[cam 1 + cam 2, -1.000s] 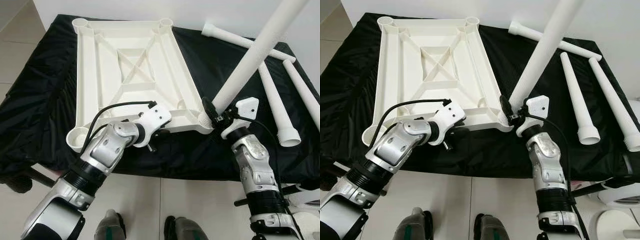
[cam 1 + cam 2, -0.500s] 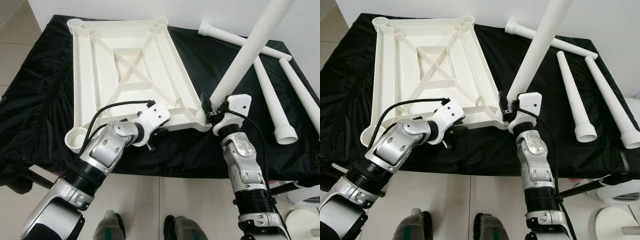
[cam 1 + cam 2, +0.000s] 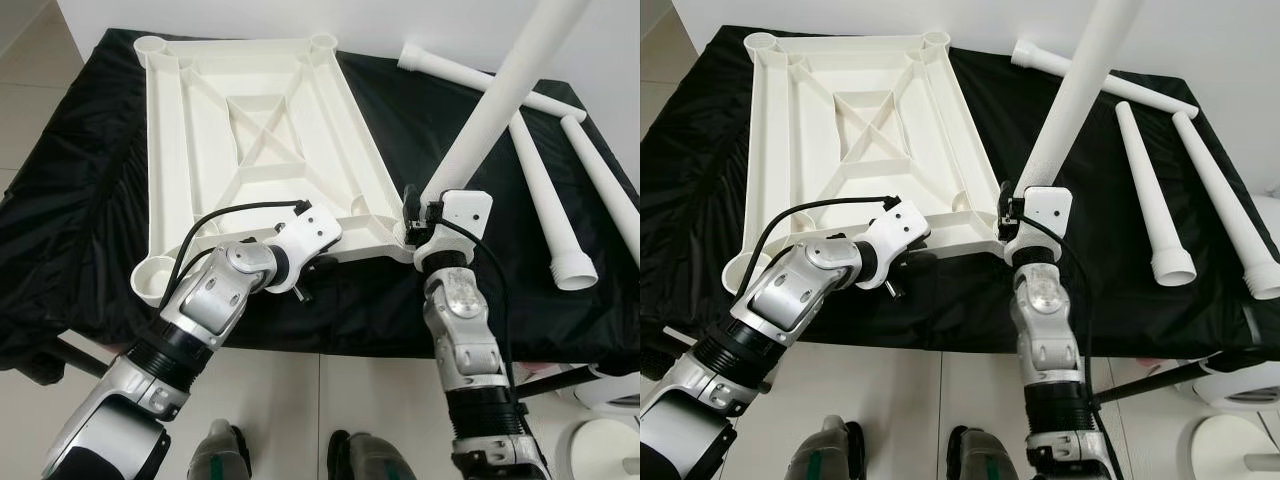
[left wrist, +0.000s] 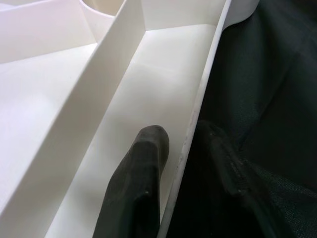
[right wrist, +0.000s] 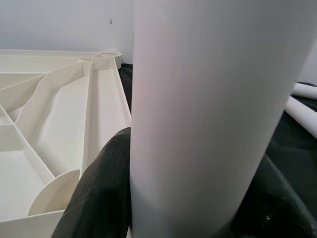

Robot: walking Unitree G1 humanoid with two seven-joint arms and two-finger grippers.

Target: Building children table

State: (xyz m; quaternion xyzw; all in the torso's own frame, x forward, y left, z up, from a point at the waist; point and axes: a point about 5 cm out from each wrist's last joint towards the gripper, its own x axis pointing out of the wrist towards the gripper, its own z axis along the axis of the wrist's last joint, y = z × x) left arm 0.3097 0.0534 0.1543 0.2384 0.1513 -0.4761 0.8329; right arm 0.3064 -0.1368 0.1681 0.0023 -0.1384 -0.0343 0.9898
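Observation:
A white plastic tabletop [image 3: 260, 130] lies upside down on a black cloth, ribs facing up. My left gripper [image 4: 181, 148] is shut on the tabletop's near rim [image 4: 190, 129], one finger inside the rim and one outside on the cloth. My right gripper [image 3: 420, 215] is shut on the lower end of a white table leg [image 3: 490, 110]. The leg stands tilted up and to the right over the near right corner socket [image 3: 405, 235]. In the right wrist view the leg [image 5: 198, 114] sits between the black fingers [image 5: 104, 188].
Three more white legs lie on the black cloth [image 3: 80, 200] to the right: one across the back [image 3: 480, 78], two side by side [image 3: 545, 200] [image 3: 605, 190]. An open socket [image 3: 155, 280] marks the near left corner. Tiled floor lies in front of the table.
My right forearm has swung left, under the near right corner, and the held leg now stands a little steeper. The left gripper has kept its hold on the rim.

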